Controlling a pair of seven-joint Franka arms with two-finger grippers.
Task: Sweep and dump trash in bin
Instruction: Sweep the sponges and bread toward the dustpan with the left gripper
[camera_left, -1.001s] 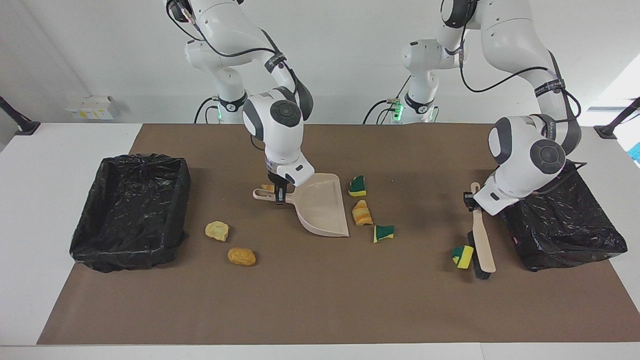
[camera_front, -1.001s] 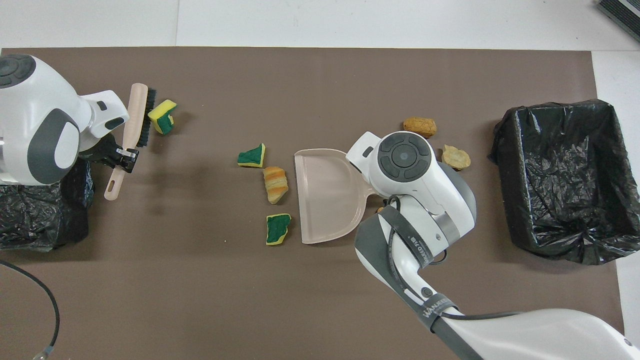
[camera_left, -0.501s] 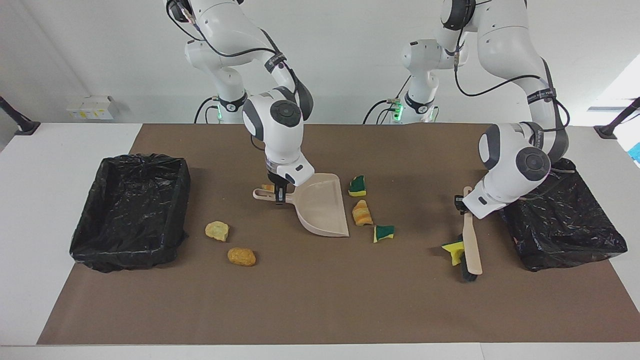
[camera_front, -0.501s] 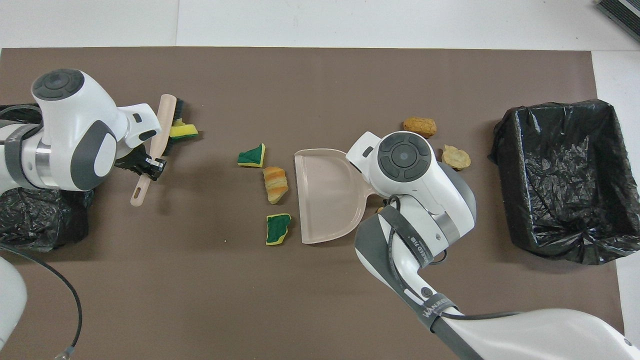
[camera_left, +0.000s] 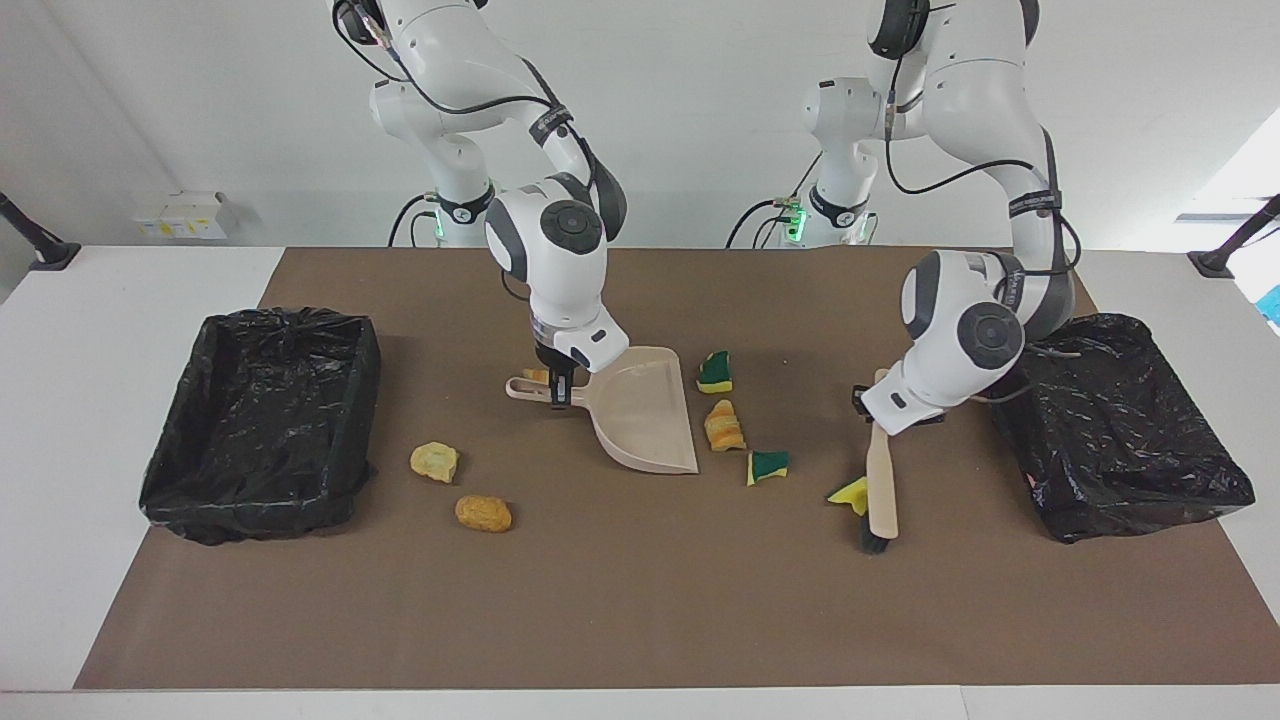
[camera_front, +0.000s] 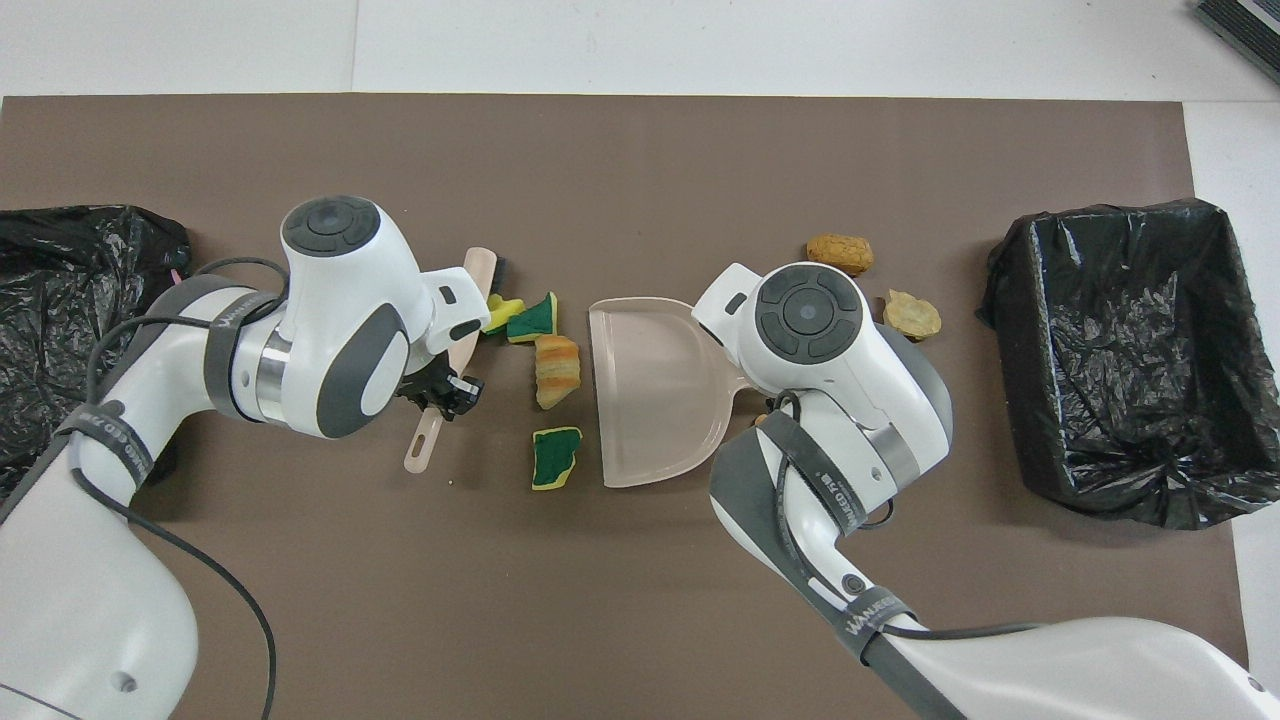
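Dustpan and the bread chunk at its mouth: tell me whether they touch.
Apart. The overhead view shows bare mat between the dustpan and the bread chunk.

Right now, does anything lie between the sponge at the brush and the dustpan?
Yes. Between that sponge and the dustpan lie three more scraps: two green sponge pieces and a bread chunk. All are trash, so the brush would likely push them in together.

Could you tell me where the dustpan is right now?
The dustpan lies mid-table, its handle held by the right gripper, its mouth facing the bread chunk.
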